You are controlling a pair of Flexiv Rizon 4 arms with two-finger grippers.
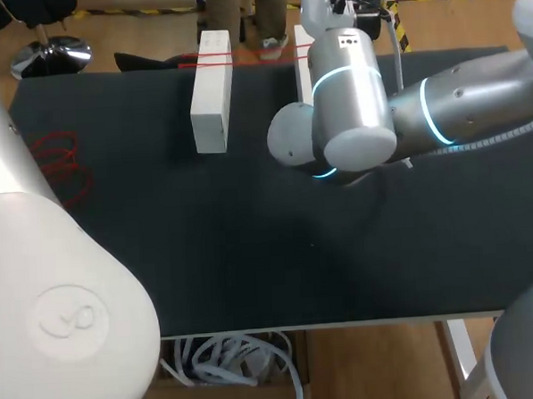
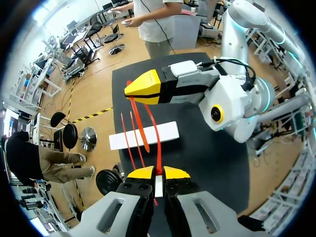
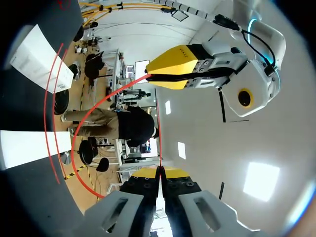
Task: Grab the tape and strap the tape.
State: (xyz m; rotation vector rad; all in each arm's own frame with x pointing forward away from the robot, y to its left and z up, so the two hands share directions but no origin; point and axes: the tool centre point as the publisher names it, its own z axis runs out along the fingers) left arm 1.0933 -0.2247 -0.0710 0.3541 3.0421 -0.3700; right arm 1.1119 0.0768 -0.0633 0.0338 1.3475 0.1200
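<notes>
- The left gripper (image 2: 158,173) has its yellow tips pressed together on a strand of the red tape (image 2: 159,153), which comes straight out from between them.
- From there the strand arcs ahead of the left jaws to the right gripper (image 3: 159,172), which in the left wrist view hangs ahead of and above them.
- The right gripper's tips are likewise closed, pinching the thin red line where it enters their seam.
- In the right wrist view the tape curves away from the right jaws, up to the left gripper's yellow tips ahead.
- More red strands run ahead of both pairs of jaws, lying across the white blocks (image 1: 212,95) on the black table (image 1: 251,254).
- A loose tangle of red tape (image 1: 63,161) lies on the table, well apart from both grippers.
</notes>
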